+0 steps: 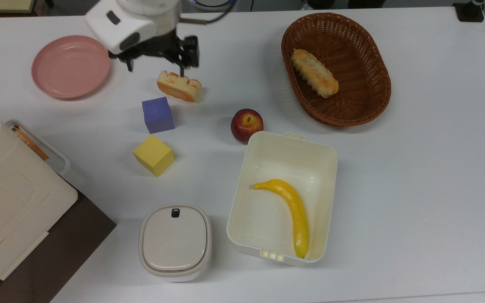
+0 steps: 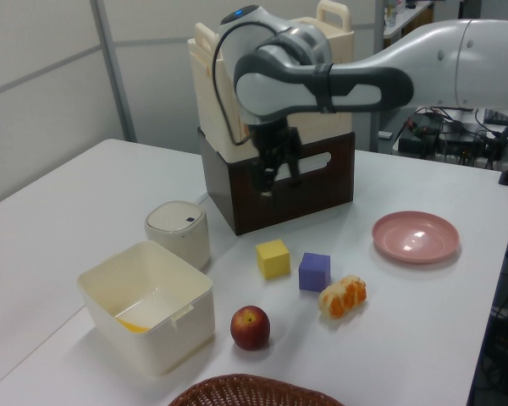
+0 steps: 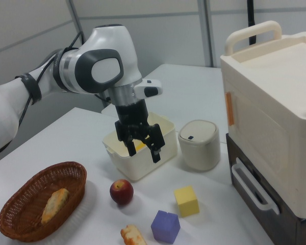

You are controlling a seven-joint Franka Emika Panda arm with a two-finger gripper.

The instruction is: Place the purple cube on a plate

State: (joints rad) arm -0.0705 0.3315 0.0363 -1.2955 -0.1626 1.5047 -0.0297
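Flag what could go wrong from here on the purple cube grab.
1. The bread slice lies close beside the purple cube; a finger of the descending open hand could clip it.
2. The yellow cube sits near the purple cube's other side, so a wide or misaligned grasp may nudge it.
3. The plate is shallow with a low rim; releasing the cube off-centre or from height could let it tumble out.
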